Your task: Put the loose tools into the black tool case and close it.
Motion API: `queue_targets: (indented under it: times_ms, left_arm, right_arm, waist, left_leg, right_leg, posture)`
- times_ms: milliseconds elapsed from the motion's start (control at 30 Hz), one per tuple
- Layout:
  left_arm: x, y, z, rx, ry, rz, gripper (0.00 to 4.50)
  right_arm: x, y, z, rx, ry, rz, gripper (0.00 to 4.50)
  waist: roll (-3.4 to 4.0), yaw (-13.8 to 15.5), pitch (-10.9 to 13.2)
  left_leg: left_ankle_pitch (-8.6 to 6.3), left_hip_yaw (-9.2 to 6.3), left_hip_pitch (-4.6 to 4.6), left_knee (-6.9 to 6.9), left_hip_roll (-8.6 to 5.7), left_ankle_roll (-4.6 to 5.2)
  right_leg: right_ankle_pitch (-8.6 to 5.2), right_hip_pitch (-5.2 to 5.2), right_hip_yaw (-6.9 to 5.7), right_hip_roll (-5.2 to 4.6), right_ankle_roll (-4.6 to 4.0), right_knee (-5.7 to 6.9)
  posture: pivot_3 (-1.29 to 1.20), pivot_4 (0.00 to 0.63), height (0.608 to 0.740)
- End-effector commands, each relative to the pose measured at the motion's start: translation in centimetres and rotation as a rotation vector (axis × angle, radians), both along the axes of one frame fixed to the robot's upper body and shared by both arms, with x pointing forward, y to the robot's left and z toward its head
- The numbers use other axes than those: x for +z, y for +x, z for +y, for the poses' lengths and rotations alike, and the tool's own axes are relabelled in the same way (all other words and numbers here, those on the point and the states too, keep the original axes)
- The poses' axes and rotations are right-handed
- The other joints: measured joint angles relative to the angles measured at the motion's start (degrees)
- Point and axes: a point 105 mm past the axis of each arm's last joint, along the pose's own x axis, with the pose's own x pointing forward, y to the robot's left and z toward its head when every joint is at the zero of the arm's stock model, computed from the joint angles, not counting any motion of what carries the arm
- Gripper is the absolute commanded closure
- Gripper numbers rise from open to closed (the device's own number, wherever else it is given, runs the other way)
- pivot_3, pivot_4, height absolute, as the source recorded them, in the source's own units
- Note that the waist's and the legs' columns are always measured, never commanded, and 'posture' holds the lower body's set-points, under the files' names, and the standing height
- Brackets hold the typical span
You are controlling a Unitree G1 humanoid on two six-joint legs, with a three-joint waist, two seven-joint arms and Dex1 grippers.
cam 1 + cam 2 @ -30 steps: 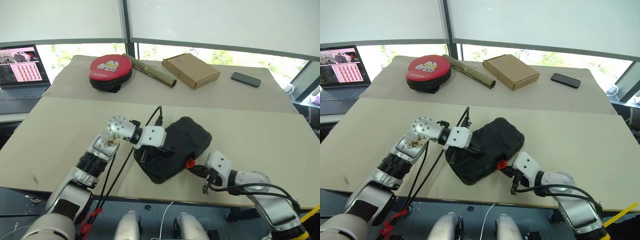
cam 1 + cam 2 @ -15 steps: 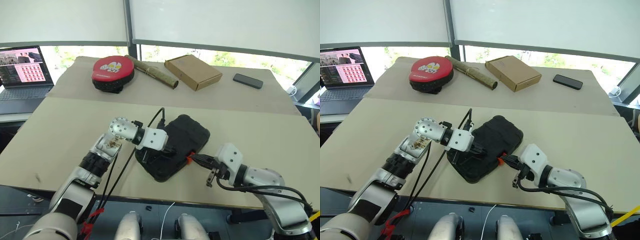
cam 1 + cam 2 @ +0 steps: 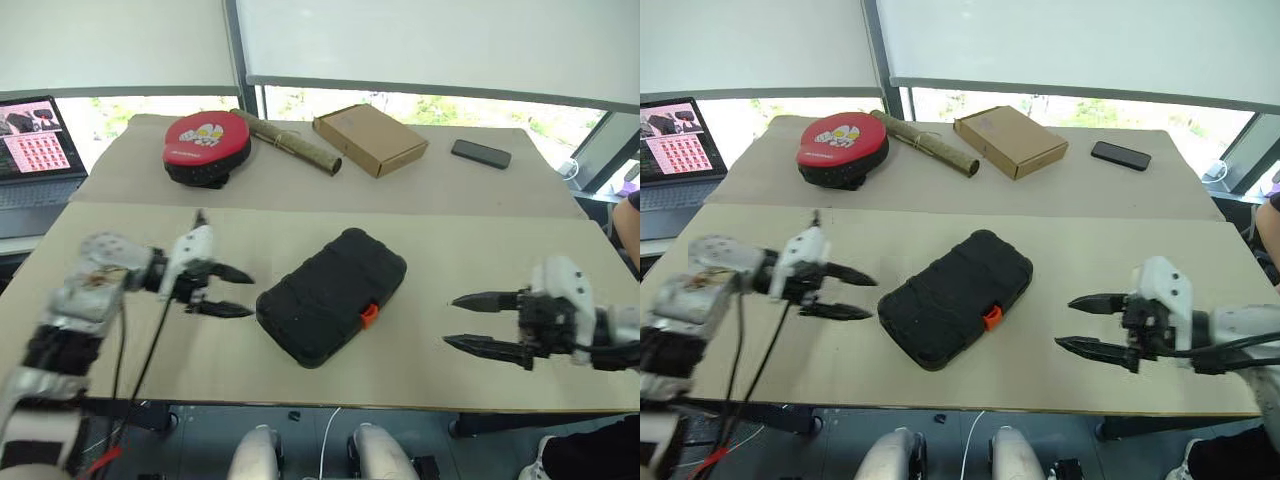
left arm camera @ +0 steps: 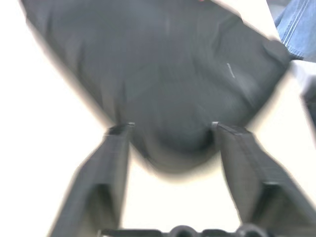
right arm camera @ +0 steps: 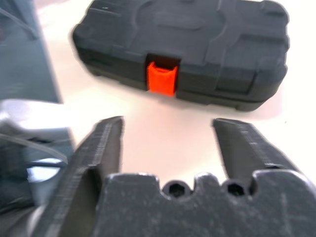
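The black tool case lies shut on the tan table, set diagonally, with its orange latch on the near side. My left gripper hovers open just left of the case, its fingers pointing at it and apart from it. My right gripper is open too, well to the right of the case and aimed at the latch side. In the right wrist view the case and latch sit beyond the spread fingers. The loose tools are out of view.
Along the back of the table stand a red-topped round pad, a brown roll, a cardboard box and a dark phone. A laptop sits at the far left. A person's arm shows at the right edge.
Both grippers have let go of the case and opened. The left one drew back to the left, the right one rose and moved off to the right. The case stays shut.
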Motion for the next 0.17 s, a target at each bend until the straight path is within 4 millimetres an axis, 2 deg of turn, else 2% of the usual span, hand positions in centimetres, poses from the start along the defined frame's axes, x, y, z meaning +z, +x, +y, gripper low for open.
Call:
queue_targets:
  times_ms: [33, 100, 167]
  left_arm:
    - [4.3, -1.3, 1.9, 0.072, -0.054, -0.041, 0.04]
    - [4.9, -2.3, 2.8, 0.107, -0.064, -0.028, 0.04]
    - [4.6, -2.8, 3.3, 0.124, -0.060, -0.048, 0.04]
  right_arm:
    - [2.3, -0.3, -1.4, 0.016, 0.042, 0.007, 0.00]
    - [2.6, -0.2, -1.9, 0.008, 0.052, 0.019, 0.00]
    - [2.5, -0.1, -2.1, 0.005, 0.056, 0.020, 0.00]
  waist:
    - [-0.20, 0.5, 0.1]
    - [-0.20, 1.1, 0.1]
    - [-0.19, 1.2, 0.1]
  left_leg:
    - [0.00, 0.00, -0.10, 0.00, -0.01, 0.00]
    - [0.00, 0.03, -0.13, 0.00, -0.07, -0.01]
    - [-0.01, 0.18, -0.18, -0.04, -0.11, -0.02]
  right_leg:
    - [0.01, -0.09, -0.02, -0.03, -0.01, -0.01]
    - [0.02, -0.12, -0.03, -0.16, -0.02, -0.03]
    - [0.01, -0.25, 0.07, -0.31, 0.00, -0.06]
  posture:
    - [0.00, 0.150, 0.740]
    - [0.00, 0.150, 0.740]
    - [0.00, 0.150, 0.740]
